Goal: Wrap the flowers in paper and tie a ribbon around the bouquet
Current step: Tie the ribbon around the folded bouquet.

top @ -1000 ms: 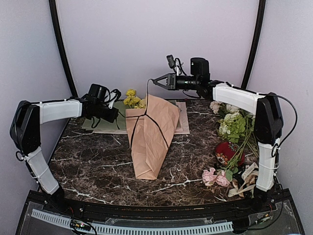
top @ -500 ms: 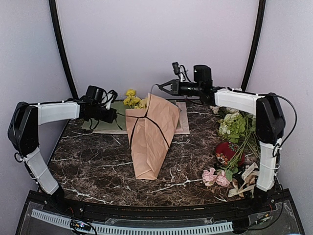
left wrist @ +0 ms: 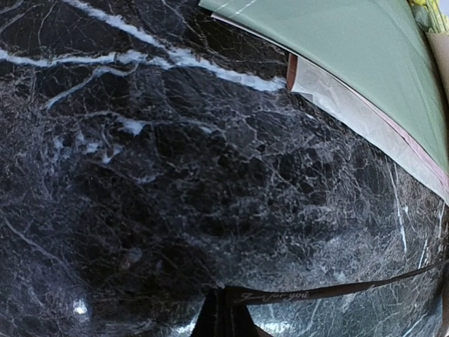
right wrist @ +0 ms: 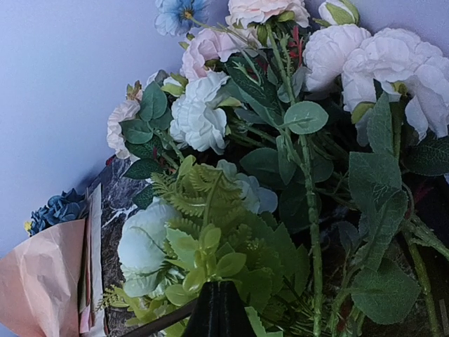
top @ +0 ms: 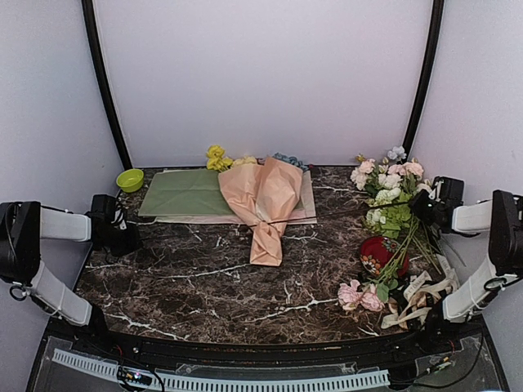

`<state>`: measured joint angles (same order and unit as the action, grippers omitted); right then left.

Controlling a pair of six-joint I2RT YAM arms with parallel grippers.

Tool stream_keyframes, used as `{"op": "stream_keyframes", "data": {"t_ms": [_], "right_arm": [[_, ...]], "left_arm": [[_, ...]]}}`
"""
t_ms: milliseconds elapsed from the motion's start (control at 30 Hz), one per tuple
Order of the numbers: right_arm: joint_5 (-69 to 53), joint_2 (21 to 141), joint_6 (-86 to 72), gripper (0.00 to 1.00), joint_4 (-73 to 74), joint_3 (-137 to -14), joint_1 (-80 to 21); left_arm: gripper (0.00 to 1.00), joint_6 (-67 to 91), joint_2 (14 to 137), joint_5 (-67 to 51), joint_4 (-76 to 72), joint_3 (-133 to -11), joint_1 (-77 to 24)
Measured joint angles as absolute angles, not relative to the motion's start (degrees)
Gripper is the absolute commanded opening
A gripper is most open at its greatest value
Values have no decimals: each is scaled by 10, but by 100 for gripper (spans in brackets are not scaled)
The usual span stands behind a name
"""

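Note:
The bouquet [top: 263, 198] lies at the table's back centre, a peach-pink paper cone pinched in at its lower part. Yellow flowers [top: 216, 157] and a blue hydrangea head [top: 288, 159] show above its wide end. The thin dark ribbon [top: 319, 217] runs taut across the cone's waist, out to both sides. My left gripper [top: 124, 237] is low at the far left, shut on the ribbon [left wrist: 316, 293] end. Over at the far right, my right gripper [top: 418, 208] is shut on the other ribbon [right wrist: 158, 321] end, in among leaves. The bouquet [right wrist: 42, 281] shows at the lower left of the right wrist view.
A green sheet [top: 184, 193] lies on pale sheets left of the bouquet, with a small green bowl [top: 129, 180] beyond it. A pink-white flower bunch [top: 384, 192], a red object [top: 377, 253], loose pink roses [top: 359, 296] and cream ribbons [top: 413, 298] crowd the right side.
Both arms have swung down and outward to the table's sides, drawing the ribbon taut. The paper cone is now cinched narrower at its waist.

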<state>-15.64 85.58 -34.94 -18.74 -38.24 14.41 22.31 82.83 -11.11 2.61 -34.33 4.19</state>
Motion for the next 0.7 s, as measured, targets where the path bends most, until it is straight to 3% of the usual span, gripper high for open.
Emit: {"op": "stream_keyframes", "data": {"t_ms": [700], "right_arm": [[-177, 867, -298, 0, -168, -376, 213]], "left_arm": [[0, 301, 830, -119, -4, -317, 118]]}}
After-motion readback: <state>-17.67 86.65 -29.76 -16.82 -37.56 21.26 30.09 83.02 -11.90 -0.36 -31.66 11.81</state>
